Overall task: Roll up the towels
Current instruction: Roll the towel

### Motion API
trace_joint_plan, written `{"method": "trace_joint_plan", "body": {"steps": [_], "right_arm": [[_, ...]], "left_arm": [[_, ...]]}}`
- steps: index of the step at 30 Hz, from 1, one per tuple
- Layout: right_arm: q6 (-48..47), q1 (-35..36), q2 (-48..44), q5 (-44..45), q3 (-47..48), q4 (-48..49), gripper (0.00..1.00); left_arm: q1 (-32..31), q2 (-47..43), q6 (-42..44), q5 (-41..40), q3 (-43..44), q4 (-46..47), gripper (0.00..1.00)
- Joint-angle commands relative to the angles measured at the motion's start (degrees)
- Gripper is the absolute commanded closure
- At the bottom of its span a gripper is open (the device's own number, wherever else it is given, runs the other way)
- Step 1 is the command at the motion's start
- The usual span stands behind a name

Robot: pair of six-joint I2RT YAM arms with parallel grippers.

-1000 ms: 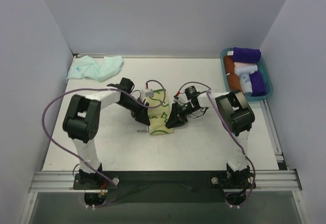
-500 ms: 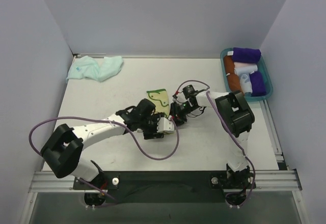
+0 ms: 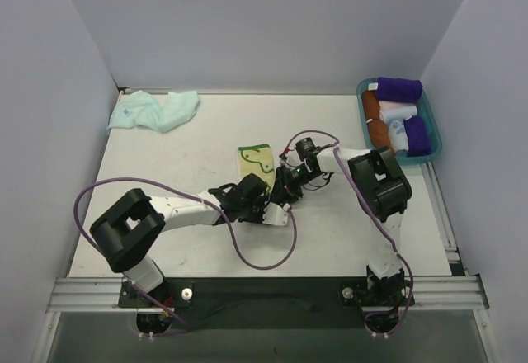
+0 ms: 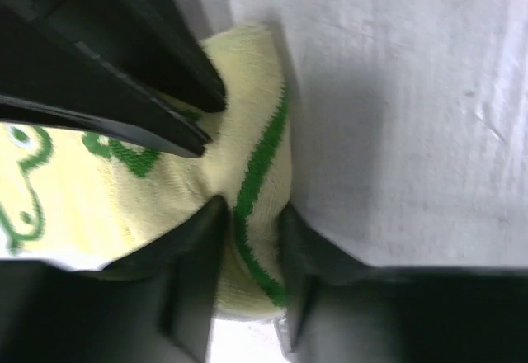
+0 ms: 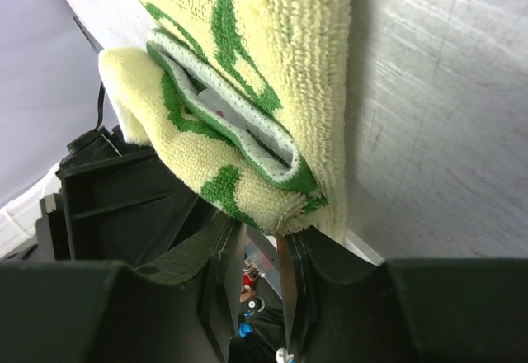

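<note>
top external | left gripper (image 3: pixel 262 200) moved nearside, pinching yellow towel (image 3: pixel 256 158) | towel near end hidden

Top view: the near end of the yellow towel (image 3: pixel 256 163) is hidden under my left gripper (image 3: pixel 268 203) and right gripper (image 3: pixel 280 191), which sit too close together to read either jaw gap. My left wrist view cuts the towel off at its left edge, and my right wrist view at the top. The rolls (image 3: pixel 400 120) in the tray (image 3: pixel 360 95) are big enough to make out.
</note>
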Motion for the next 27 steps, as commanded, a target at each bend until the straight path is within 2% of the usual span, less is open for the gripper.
{"method": "trace_joint_plan", "body": {"steps": [1,2,3,8,10,11,13,17,22,27], "right_arm": [[-1.8,0.1,0.4,4.0,-0.8,-2.9,0.77],[-1.9,-0.1,-0.3,3.9,-1.4,-2.8,0.77],[-2.0,-0.4,-1.2,3.8,-2.0,-2.0,0.77],[-3.6,-3.8,-8.9,3.4,-5.0,0.5,0.75],[-5.7,-5.4,-12.4,3.7,-5.3,-0.2,0.71],[-7.6,-7.1,-13.8,4.1,-5.5,-0.8,0.66],[-14.0,-8.9,-16.9,5.6,-6.0,-4.1,0.61],[-25.5,-12.5,-29.3,9.0,-9.3,-7.7,0.50],[-39.2,-12.9,-46.9,10.8,-17.5,-7.7,0.46],[-49.1,-9.9,-52.4,13.8,-19.2,-15.8,0.46]], "left_arm": [[4.2,4.1,-4.4,4.7,4.4,-5.9,0.64],[5.3,4.6,-5.4,7.0,5.5,-8.0,0.72],[6.3,5.1,-5.8,12.7,7.8,-12.6,0.76],[12.7,7.2,-6.7,29.3,12.8,-26.2,0.92],[13.5,9.0,-5.8,32.3,15.8,-30.1,0.95],[14.0,10.1,-5.5,33.9,16.9,-32.1,0.96],[15.2,13.4,-5.2,38.3,19.3,-37.5,0.98],[17.9,18.9,-5.6,45.7,25.6,-44.5,0.99],[21.3,28.9,-4.2,51.2,33.7,-54.5,0.99],[22.5,36.2,-7.6,51.9,40.2,-57.2,0.99]]}}
